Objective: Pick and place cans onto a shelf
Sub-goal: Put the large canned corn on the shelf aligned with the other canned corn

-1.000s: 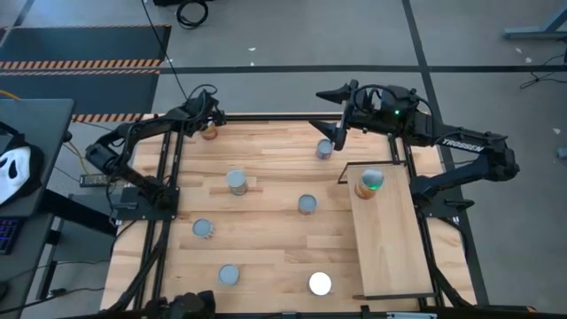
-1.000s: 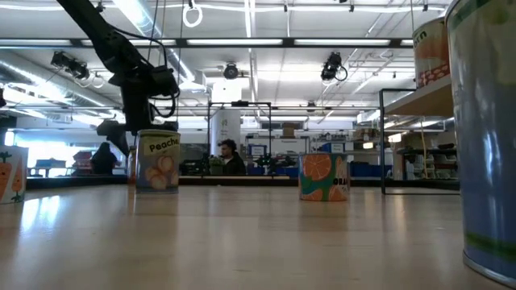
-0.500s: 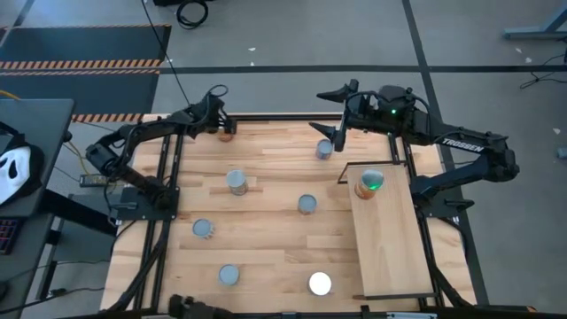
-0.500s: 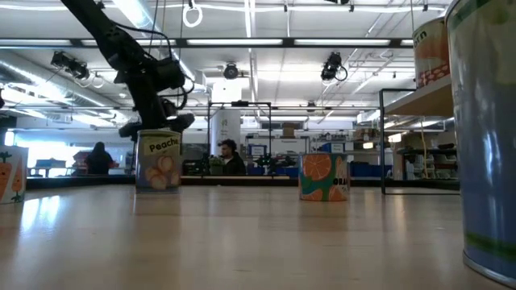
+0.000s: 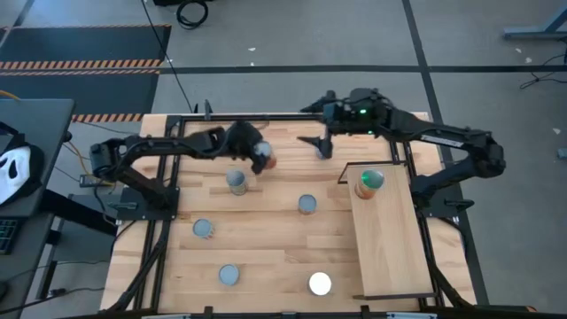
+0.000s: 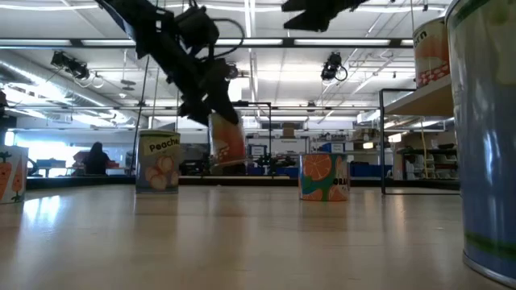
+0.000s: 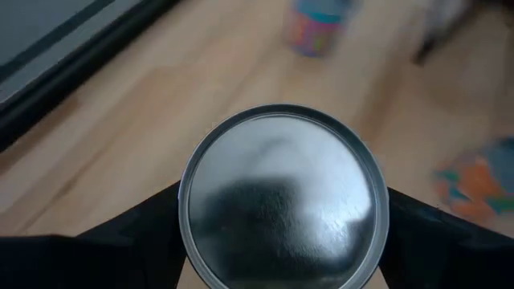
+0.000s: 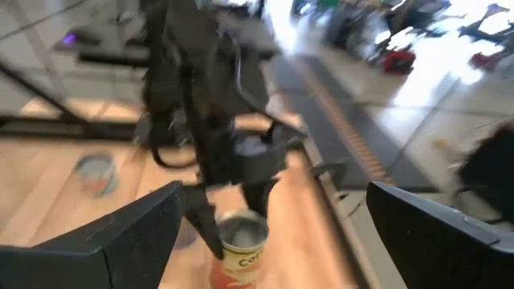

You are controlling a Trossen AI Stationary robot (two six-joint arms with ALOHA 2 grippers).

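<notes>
The left end effector (image 5: 257, 158), clamped on a can (image 5: 264, 160), carries it above the desk (image 5: 266, 248) at upper centre; next it must reach the shelf (image 5: 394, 239) at right, while the right end effector (image 5: 321, 133) hangs spread apart

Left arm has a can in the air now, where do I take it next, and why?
Probably carry it on toward the shelf. The left gripper holds an orange-sided can clear of the tabletop, over the table's middle. The shelf carries only one can at its far end, with bare board nearer. Mind the open right gripper hovering close by.
</notes>
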